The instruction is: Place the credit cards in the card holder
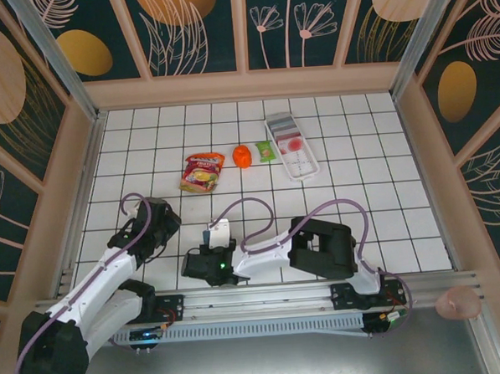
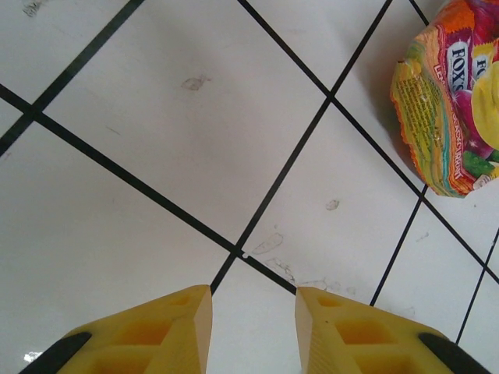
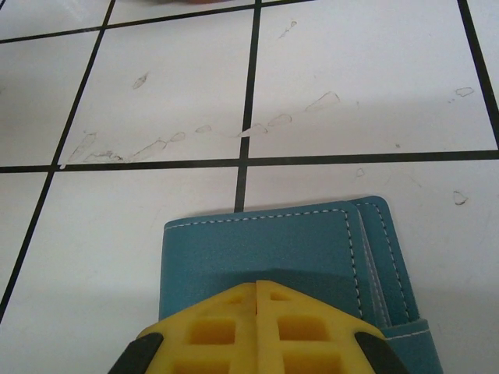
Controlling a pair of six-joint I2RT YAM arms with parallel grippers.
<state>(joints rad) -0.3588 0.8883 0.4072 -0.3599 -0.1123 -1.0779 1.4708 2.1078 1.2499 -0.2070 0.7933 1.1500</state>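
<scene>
Right fingers [image 3: 210, 331] closed above the card holder [image 3: 273, 249]; left fingers [image 2: 156, 335] parted, empty — snack bag [image 2: 452, 101] nearby.

Pretty clearly a robot lab test cell, not a home. A white gridded floor [image 1: 386, 213] is boxed in by printed leaf-pattern wall panels [image 1: 191, 31], aluminium posts [image 1: 48, 47] are set at the corners, and a left arm [image 1: 104, 278] and right arm [image 1: 320, 246] are bolted to a metal rail [image 1: 264, 292].

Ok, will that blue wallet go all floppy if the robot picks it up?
Probably a bit bendy, not floppy: the card holder looks like stitched leather folded double. It lies flat on smooth tiles, so a push would likely slide it, not roll it. Lifted by one edge, it might swing open.
</scene>
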